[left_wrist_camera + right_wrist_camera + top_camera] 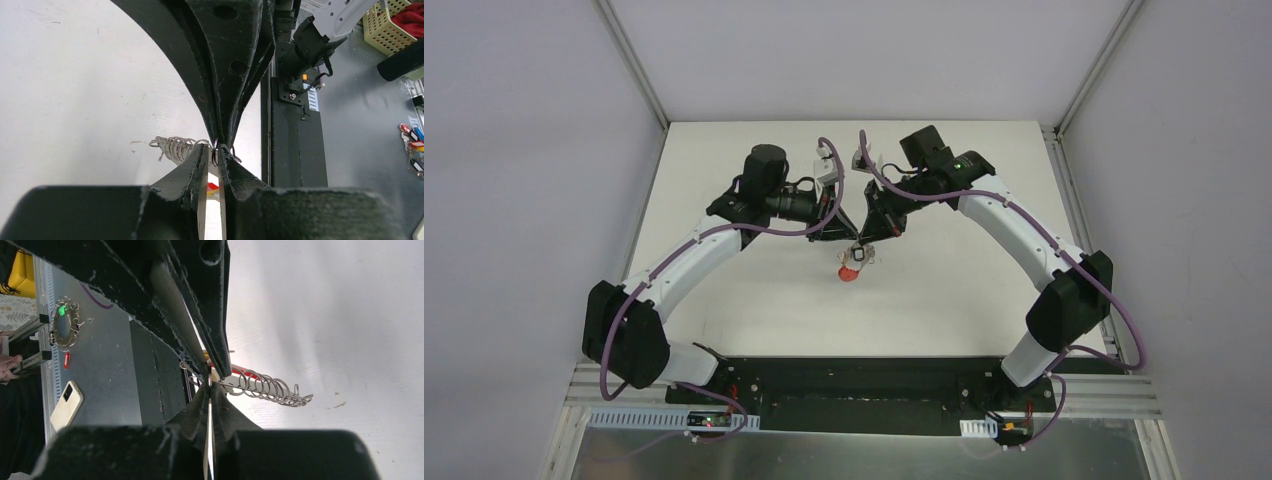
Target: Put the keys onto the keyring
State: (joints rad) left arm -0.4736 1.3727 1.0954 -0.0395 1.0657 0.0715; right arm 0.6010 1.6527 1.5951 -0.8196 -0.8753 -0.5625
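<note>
The keyring (852, 268) hangs well above the white table at its middle, its red band lowest. Both grippers meet tip to tip right over it. My left gripper (216, 151) is closing on a thin dark ring of the bunch. The silver wire loops (175, 147) trail to the left of it and a bit of the red band (212, 187) shows below. My right gripper (209, 386) is shut on a wire at the end of the row of loops (265, 386). The key with the black head hangs just under the grippers.
The black base plate (864, 375) runs along the near table edge. Off the table there are a basket with red cloth (390, 25), a bunch of tagged keys (412, 150), a phone (66, 405) and a large ring strung with small metal rings.
</note>
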